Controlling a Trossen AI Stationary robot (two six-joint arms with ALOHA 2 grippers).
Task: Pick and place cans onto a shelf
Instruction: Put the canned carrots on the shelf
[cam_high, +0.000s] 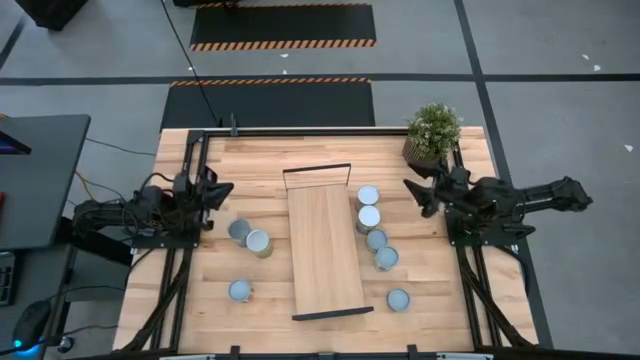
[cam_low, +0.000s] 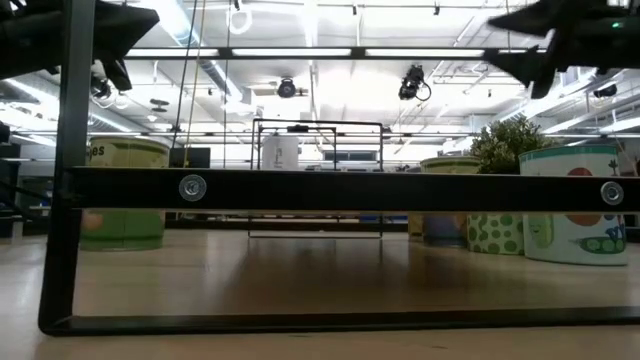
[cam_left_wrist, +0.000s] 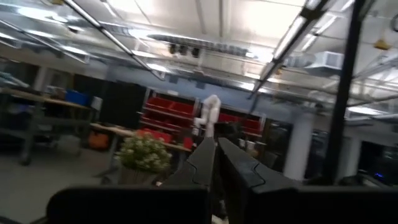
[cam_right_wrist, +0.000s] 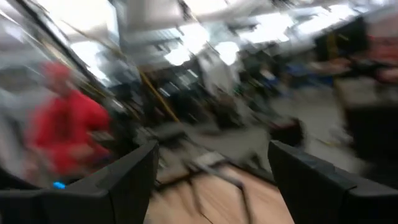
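Note:
The shelf, a long light-wood board with black frames at its short ends, lies along the middle of the table. Its near frame fills the low view. Three cans stand upright on the table left of the shelf, and several cans stand in a row along its right side. My left gripper is shut and empty at the table's left, raised above the cans; its fingers lie together. My right gripper is open and empty at the right, near the farthest can; its fingers stand wide apart.
A potted plant stands at the table's far right corner, just behind my right arm. A black rail runs along the far edge. Bare tabletop lies between the shelf's far end and that rail.

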